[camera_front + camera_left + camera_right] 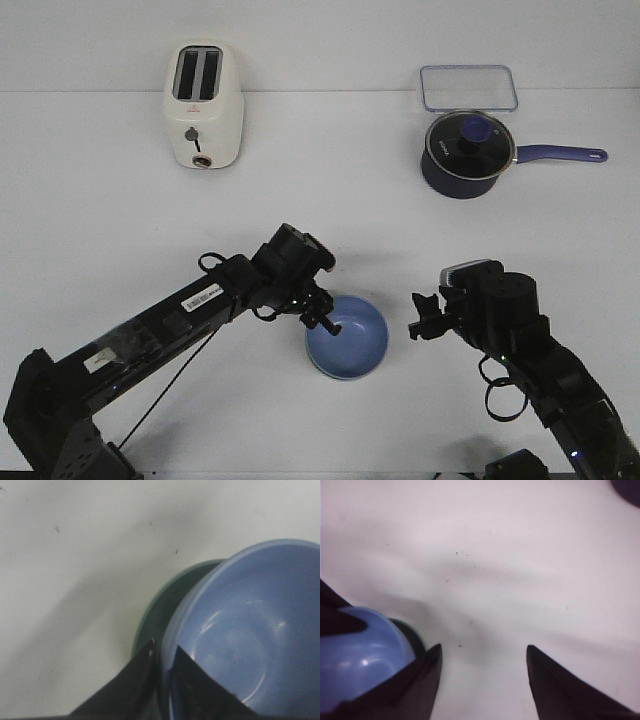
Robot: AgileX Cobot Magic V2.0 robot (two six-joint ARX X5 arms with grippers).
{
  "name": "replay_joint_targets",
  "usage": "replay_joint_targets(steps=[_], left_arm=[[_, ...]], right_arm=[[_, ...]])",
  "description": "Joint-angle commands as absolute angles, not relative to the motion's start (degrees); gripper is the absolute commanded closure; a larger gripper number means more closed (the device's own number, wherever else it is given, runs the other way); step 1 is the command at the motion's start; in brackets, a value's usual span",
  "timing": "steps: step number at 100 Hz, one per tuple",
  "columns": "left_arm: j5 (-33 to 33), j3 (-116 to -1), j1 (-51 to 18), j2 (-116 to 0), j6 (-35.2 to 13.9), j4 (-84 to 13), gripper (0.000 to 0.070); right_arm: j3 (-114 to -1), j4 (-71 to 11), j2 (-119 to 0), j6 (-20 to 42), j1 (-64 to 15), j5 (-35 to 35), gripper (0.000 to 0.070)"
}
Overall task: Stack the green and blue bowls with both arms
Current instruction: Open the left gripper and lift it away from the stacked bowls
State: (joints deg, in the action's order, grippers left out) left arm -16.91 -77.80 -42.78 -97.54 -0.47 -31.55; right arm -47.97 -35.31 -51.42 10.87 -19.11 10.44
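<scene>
The light blue bowl (pixel 352 340) sits inside the sage green bowl (pixel 159 611), low in the middle of the table. Only a sliver of the green rim shows beside the blue one in the left wrist view. My left gripper (pixel 325 321) is shut on the blue bowl's far-left rim (pixel 167 652), one finger inside the bowl and one outside it. My right gripper (pixel 420 322) is open and empty, just right of the bowls and apart from them. In the right wrist view (pixel 484 647) the blue bowl (pixel 355 655) and a dark edge of the green bowl (pixel 414 636) lie beside one finger.
A cream toaster (pixel 203 105) stands at the back left. A dark navy saucepan (pixel 466 155) with a glass lid and long handle stands at the back right, with a clear lidded container (pixel 468 88) behind it. The table (pixel 330 210) is white.
</scene>
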Motion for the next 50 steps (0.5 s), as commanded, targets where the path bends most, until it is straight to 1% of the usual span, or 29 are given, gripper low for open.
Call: replay_joint_targets(steps=[1,4,7,13,22,28,36,43,49,50], left_arm=[[-17.7,-78.6,-43.3,-98.5,0.7,-31.7,0.0416],[-17.7,-78.6,-43.3,-98.5,0.6,-31.5,0.0352],[-17.7,-78.8,-43.3,-98.3,0.6,-31.5,0.0309],[-17.6,-79.2,-43.0,-97.3,0.7,-31.5,0.0275],[-17.5,-79.5,-41.4,-94.3,0.7,-31.2,0.0275],[-16.1,-79.5,-40.2,-91.8,0.7,-31.2,0.0276],[-11.5,-79.5,-37.6,-87.2,1.0,-31.2,0.0277],[-6.2,-79.5,-34.8,-83.3,1.4,-31.2,0.0281],[-2.1,-79.5,-32.3,-80.3,2.0,-31.2,0.0302],[-1.0,-79.5,-31.5,-79.6,2.1,-31.2,0.0322]], right_arm=[[-48.8,-34.7,-51.8,10.4,-19.4,10.5,0.0345],[-48.8,-34.7,-51.8,10.4,-19.4,10.5,0.0345],[-48.8,-34.7,-51.8,10.4,-19.4,10.4,0.0345],[-48.8,-34.6,-51.8,10.4,-19.4,10.3,0.0345],[-48.8,-34.2,-51.8,10.3,-19.4,10.2,0.0345],[-48.8,-33.5,-51.8,10.0,-19.4,9.9,0.0345],[-48.8,-32.6,-51.8,9.0,-19.4,8.6,0.0345],[-48.8,-31.8,-51.8,7.1,-19.2,7.0,0.0347],[-48.8,-31.0,-51.8,5.7,-18.9,6.1,0.0376],[-48.8,-30.8,-51.8,5.5,-18.8,5.9,0.0383]])
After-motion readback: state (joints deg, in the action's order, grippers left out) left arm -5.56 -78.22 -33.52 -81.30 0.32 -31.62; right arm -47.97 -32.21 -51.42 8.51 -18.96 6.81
